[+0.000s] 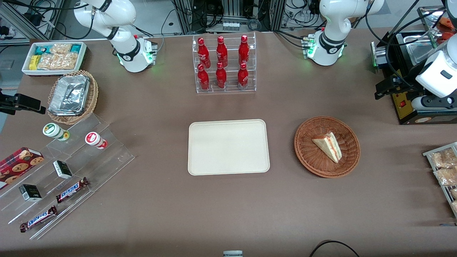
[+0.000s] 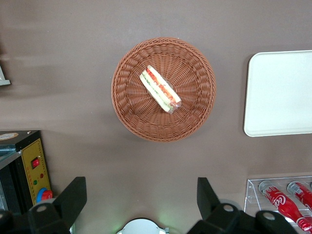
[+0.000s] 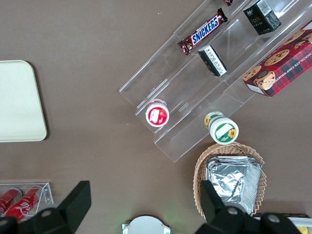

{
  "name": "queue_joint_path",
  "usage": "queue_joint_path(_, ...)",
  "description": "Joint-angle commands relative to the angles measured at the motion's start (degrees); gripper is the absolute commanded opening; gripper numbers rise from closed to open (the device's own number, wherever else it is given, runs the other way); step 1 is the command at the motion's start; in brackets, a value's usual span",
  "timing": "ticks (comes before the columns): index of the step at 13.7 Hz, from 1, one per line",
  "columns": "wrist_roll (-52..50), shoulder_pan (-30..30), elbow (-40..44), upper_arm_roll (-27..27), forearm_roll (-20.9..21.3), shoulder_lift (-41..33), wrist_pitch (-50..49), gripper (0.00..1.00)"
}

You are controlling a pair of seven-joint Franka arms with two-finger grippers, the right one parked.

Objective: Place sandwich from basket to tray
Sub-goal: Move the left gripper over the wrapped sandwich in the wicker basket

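The sandwich [image 1: 328, 146], a cream wedge with red and green filling, lies in the round reddish-brown basket [image 1: 303, 150]. The flat cream tray [image 1: 228, 147] lies beside the basket, toward the parked arm's end, and holds nothing. My left gripper [image 1: 387, 89] hangs high over the table, farther from the front camera than the basket and toward the working arm's end. In the left wrist view the gripper [image 2: 140, 195] is wide open and empty, well above the sandwich [image 2: 160, 89], the basket [image 2: 131, 112] and the tray [image 2: 280, 92].
A clear rack of red bottles [image 1: 224, 64] stands farther from the front camera than the tray. A black machine [image 1: 421, 107] sits beside my gripper. A wire rack of snack packets [image 1: 444, 171] lies at the working arm's end. A foil-filled tan basket [image 1: 73, 96] and stepped shelves [image 1: 64, 171] lie toward the parked arm's end.
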Motion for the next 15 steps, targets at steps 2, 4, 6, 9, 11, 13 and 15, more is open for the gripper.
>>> queue_joint_path(2, -0.81, -0.08, 1.37, -0.09, -0.35, 0.79, -0.49, 1.0)
queue_joint_path(4, -0.81, -0.08, 0.85, -0.09, -0.09, 0.96, 1.0, 1.0)
queue_joint_path(6, -0.2, -0.08, 0.84, -0.18, 0.0, 2.1, 1.62, 1.0)
queue_joint_path(9, -0.1, -0.17, -1.25, -0.18, -0.09, 4.82, 4.24, 1.0)
queue_joint_path(11, -0.1, -0.26, -6.95, -0.62, 0.08, 5.09, 10.9, 1.0)
queue_joint_path(13, -0.1, -0.26, -11.7, -0.62, 0.17, 5.09, 16.1, 1.0)
queue_joint_path(15, -0.19, -0.26, -15.49, -0.62, 0.17, 5.18, 20.5, 1.0)
